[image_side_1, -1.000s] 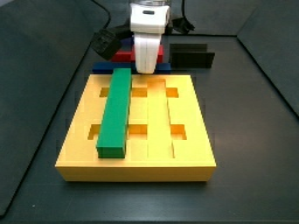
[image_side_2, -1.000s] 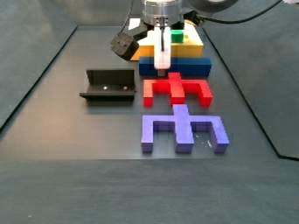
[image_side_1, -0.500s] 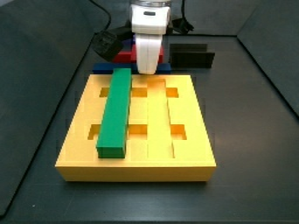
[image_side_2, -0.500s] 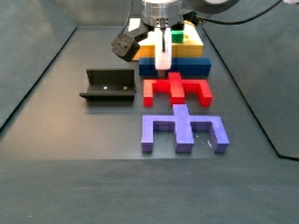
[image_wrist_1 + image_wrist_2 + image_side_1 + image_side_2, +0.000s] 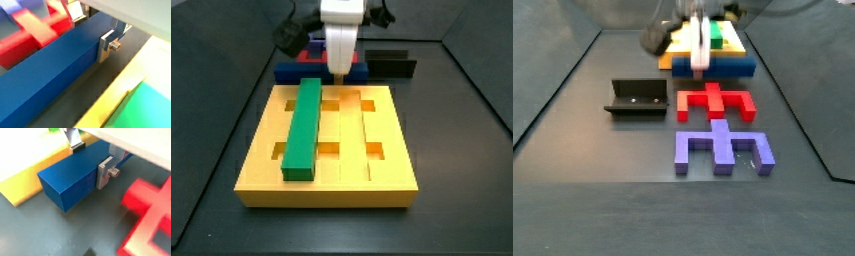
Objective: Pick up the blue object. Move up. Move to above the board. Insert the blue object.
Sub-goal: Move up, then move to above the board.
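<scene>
The blue object (image 5: 302,71) is a long blue bar, held off the floor just behind the far end of the board (image 5: 385,130). It also shows in a side view (image 5: 734,67) and fills both wrist views (image 5: 53,70) (image 5: 67,183). My gripper (image 5: 341,66) (image 5: 699,66) is shut on it, with the silver fingers (image 5: 107,44) (image 5: 105,172) pressed flat on its long sides. The gripper (image 5: 90,27) (image 5: 90,155) grips it near one end. The yellow board holds a green bar (image 5: 302,125) in its left groove.
The dark fixture (image 5: 636,97) (image 5: 392,65) stands on the floor beside the board's far end. A red notched piece (image 5: 714,100) (image 5: 150,213) and a purple notched piece (image 5: 720,150) lie on the floor past the blue bar. The board's yellow edge shows in both wrist views (image 5: 127,95) (image 5: 33,163).
My gripper has risen with the blue bar in it; the bar now hangs a little above the floor. Nothing else has moved.
</scene>
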Motion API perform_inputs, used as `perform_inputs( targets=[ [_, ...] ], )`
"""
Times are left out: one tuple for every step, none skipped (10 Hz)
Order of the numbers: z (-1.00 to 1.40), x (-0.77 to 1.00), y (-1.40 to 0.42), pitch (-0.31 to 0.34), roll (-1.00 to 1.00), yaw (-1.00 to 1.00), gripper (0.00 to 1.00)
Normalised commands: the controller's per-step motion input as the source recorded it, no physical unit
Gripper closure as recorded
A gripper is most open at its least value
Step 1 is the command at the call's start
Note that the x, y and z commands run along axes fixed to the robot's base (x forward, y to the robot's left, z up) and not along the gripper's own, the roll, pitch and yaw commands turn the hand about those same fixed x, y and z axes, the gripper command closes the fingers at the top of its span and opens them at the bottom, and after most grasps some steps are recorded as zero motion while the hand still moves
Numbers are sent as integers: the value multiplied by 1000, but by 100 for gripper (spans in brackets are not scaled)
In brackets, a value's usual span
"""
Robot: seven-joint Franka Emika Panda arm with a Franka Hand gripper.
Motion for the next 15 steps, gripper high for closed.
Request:
perform_inputs(
  targets=[
    [383, -27, 17, 12, -54, 6, 100],
    [1400, 0, 0, 0, 0, 0, 100],
    [1400, -19, -2, 39, -5, -1, 100],
    [1400, -32, 1, 34, -42, -8, 100],
    [1400, -22, 4, 15, -70, -13, 100],
    [1400, -1, 4, 30, -79, -8, 100],
    [1400, -7, 3, 58, -71, 0, 100],
    [1400, 7, 7, 57, -69, -9, 100],
    [989, 21, 9, 63, -69, -6, 100],
    [387, 38, 9, 69, -65, -9, 100],
    [222, 37, 9, 65, -66, -7, 100],
    [167, 20, 9, 59, -64, -6, 100],
    [368, -1, -1400, 18, 26, 1000, 100],
    [346, -3, -1400, 19, 42, 1000, 100],
    [355, 11, -1400, 25, 46, 1000, 100]
  ],
)
